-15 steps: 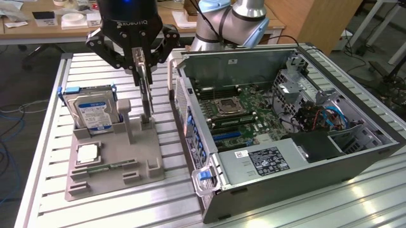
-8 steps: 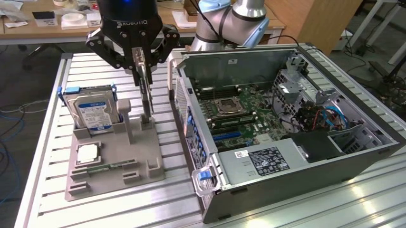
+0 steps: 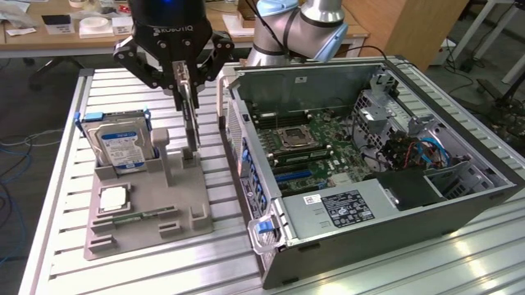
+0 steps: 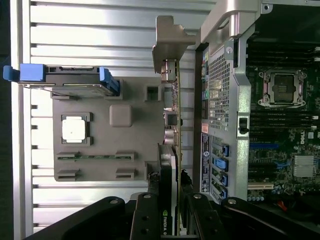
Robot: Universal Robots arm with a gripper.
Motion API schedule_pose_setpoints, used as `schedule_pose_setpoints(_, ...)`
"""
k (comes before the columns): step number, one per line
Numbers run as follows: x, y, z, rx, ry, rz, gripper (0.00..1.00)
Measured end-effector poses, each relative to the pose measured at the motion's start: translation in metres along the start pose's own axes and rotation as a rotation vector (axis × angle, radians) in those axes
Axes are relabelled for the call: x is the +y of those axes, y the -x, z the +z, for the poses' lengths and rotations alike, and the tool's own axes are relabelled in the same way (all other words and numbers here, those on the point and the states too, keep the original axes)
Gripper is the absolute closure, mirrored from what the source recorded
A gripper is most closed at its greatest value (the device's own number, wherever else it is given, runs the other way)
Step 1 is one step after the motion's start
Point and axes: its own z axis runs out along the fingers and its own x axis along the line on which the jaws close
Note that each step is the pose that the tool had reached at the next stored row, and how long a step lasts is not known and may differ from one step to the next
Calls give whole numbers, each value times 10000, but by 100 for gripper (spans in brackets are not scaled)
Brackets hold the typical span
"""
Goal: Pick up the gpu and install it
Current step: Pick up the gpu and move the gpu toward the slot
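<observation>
The gpu (image 3: 193, 126) hangs upright as a thin card, edge-on, with my gripper (image 3: 183, 89) shut on its upper end. Its lower end hangs in the air, clear of the small upright slot of the grey holder tray (image 3: 152, 224). In the wrist view the gpu (image 4: 170, 150) runs out from between my fingers (image 4: 146, 215), black cooler on one face, silver bracket (image 4: 167, 40) at its far end. The open computer case (image 3: 246, 147) lies just to the exterior view's right of the card, motherboard (image 3: 316, 138) exposed, blue slots (image 3: 296, 176) near its front.
On the grey tray stand a silver hard drive (image 3: 122, 144) in a blue-tabbed cradle, a processor chip (image 3: 113, 200) and a narrow memory stick (image 3: 139, 216). The case wall (image 4: 235, 100) rises close beside the card. The arm's base (image 3: 299, 31) stands behind the case on the slatted table (image 3: 164, 270).
</observation>
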Motion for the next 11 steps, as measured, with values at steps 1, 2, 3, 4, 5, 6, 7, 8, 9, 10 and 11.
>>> schedule_pose_setpoints(1, 0, 14, -2, 0, 0, 0, 73)
schedule_pose_setpoints(2, 0, 27, -4, 0, 1, 0, 73)
schedule_pose_setpoints(3, 0, 39, -9, 0, 0, 1, 73)
schedule_pose_setpoints(4, 0, 49, -17, 1, 0, 0, 73)
schedule_pose_setpoints(5, 1, 58, -24, 1, 0, 0, 73)
schedule_pose_setpoints(6, 1, 65, -32, -1, 1, 0, 73)
schedule_pose_setpoints(7, 2, 72, -41, 0, 1, 0, 73)
schedule_pose_setpoints(8, 2, 80, -50, 0, 2, 0, 73)
schedule_pose_setpoints(9, 2, 88, -55, -1, 3, 1, 73)
schedule_pose_setpoints(10, 2, 97, -62, -2, 6, 0, 73)
schedule_pose_setpoints(11, 3, 105, -68, -1, 8, 1, 73)
